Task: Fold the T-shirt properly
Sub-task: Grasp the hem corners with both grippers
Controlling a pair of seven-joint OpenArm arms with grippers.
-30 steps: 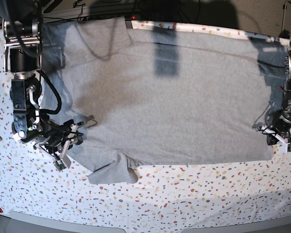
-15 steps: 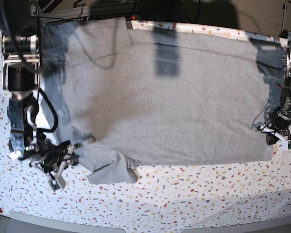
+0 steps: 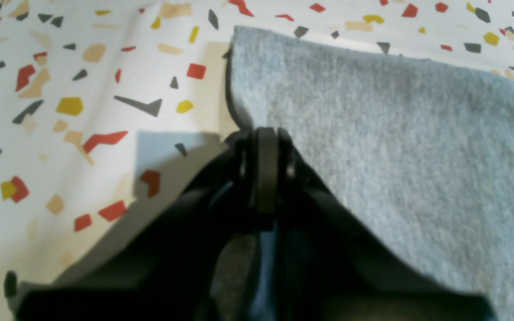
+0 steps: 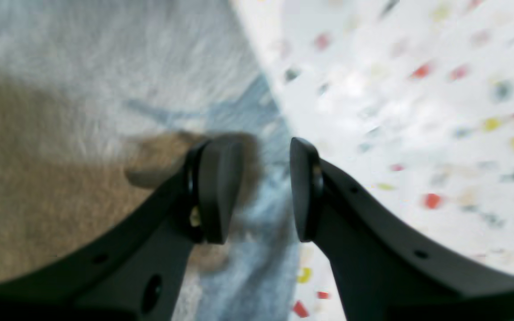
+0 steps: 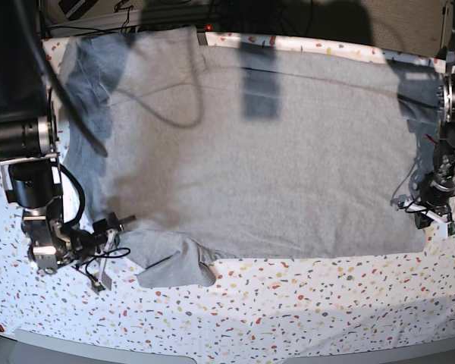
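The heather-grey T-shirt (image 5: 258, 159) lies spread flat on the table, plain side up, and no lettering shows. One sleeve (image 5: 174, 265) is bunched at the front left. In the base view my left gripper (image 5: 423, 216) sits at the shirt's right edge. The left wrist view shows this gripper (image 3: 266, 133) shut on the T-shirt (image 3: 395, 133) at its edge, close to a corner. My right gripper (image 5: 110, 246) is at the shirt's left side near the bunched sleeve. In the blurred right wrist view that gripper (image 4: 261, 187) stands open over the edge of the T-shirt (image 4: 105, 67), with nothing between its fingers.
A white tablecloth (image 5: 303, 303) with coloured flecks covers the table; a wide strip of it shows in front of the shirt. Black cables (image 5: 80, 201) loop off the arm on the left. The shirt's far edge reaches the table's back edge (image 5: 326, 44).
The arm on the base view's left has swung down and outward, carrying my open right gripper from over the fabric to the shirt's left edge. My left gripper has stayed at the right hem.
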